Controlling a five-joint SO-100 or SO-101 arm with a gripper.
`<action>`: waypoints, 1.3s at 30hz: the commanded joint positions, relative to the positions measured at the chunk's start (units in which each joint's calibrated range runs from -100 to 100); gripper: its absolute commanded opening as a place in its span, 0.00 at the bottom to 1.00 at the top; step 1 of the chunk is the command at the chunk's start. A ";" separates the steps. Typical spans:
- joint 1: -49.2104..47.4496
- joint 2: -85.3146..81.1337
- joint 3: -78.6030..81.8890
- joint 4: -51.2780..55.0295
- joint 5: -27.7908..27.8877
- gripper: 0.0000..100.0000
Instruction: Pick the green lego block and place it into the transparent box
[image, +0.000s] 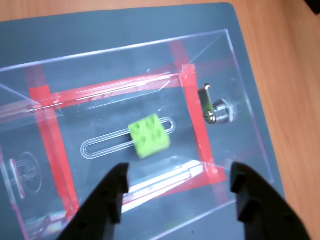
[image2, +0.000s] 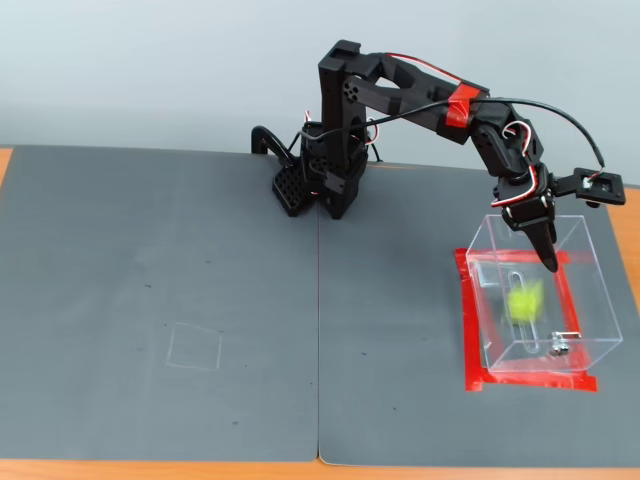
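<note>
My gripper (image: 177, 192) is spread wide and holds nothing. The block (image: 149, 135) lies on the floor of the box (image: 235, 65), straight below my gripper, so I only lift away.

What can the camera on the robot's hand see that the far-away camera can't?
Only the wrist view shows the studs on the green lego block, the long slot under it, and the metal lock up close. It also shows the gripper with its jaws spread wide and nothing between them.

Only the fixed view shows the whole black arm, its base, the big grey mat and a faint square outline on it.

Both show the block lying inside the transparent box, with red tape around the box's bottom.
</note>
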 joint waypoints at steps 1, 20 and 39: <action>0.55 -0.44 -3.06 -0.31 0.01 0.24; 8.83 -12.22 0.37 -0.31 0.01 0.01; 31.06 -40.46 27.24 -0.31 -0.35 0.02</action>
